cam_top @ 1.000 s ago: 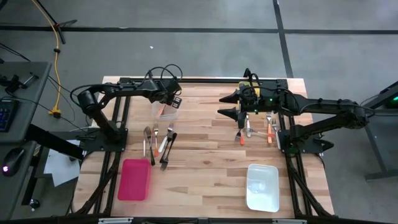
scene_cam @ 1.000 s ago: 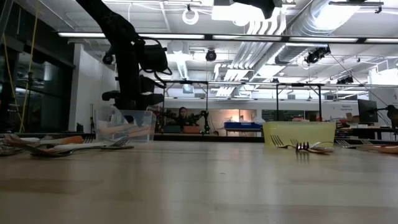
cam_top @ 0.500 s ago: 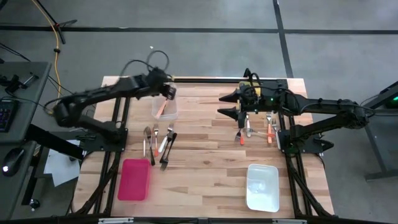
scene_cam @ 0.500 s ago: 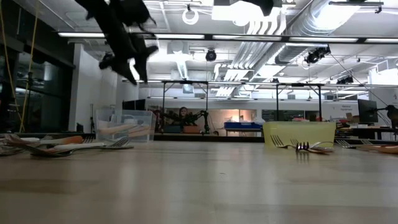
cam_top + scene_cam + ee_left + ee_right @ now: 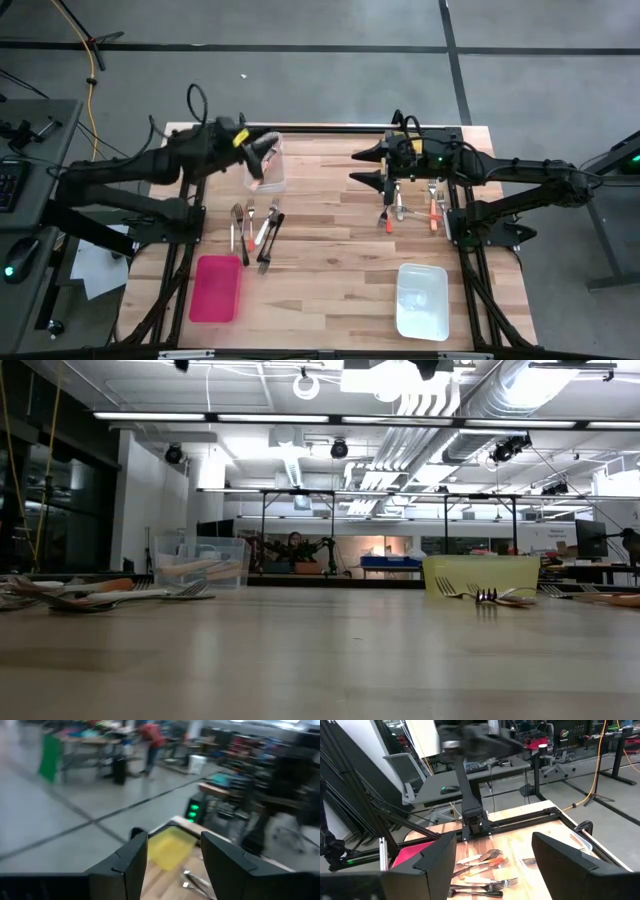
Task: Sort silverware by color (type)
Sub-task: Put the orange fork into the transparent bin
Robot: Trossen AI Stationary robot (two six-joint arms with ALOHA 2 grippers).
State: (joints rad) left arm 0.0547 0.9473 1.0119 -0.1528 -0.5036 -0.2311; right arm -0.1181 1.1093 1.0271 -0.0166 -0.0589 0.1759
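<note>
1. Overhead, the left pincer (image 5: 262,152) hangs beside the clear bin (image 5: 268,166) at the table's (image 5: 330,260) far edge, fingers spread and holding nothing.
2. An orange-handled piece (image 5: 260,176) seems to lie inside that bin, though the glare makes this uncertain.
3. A cluster of forks (image 5: 256,228) lies on the table between the clear bin and the red bin (image 5: 216,288).
4. The right pincer (image 5: 368,168) waits released over the far middle; beside it lie more utensils (image 5: 415,208) with orange handles.
5. A white bin (image 5: 421,300) sits near the front right.
</note>
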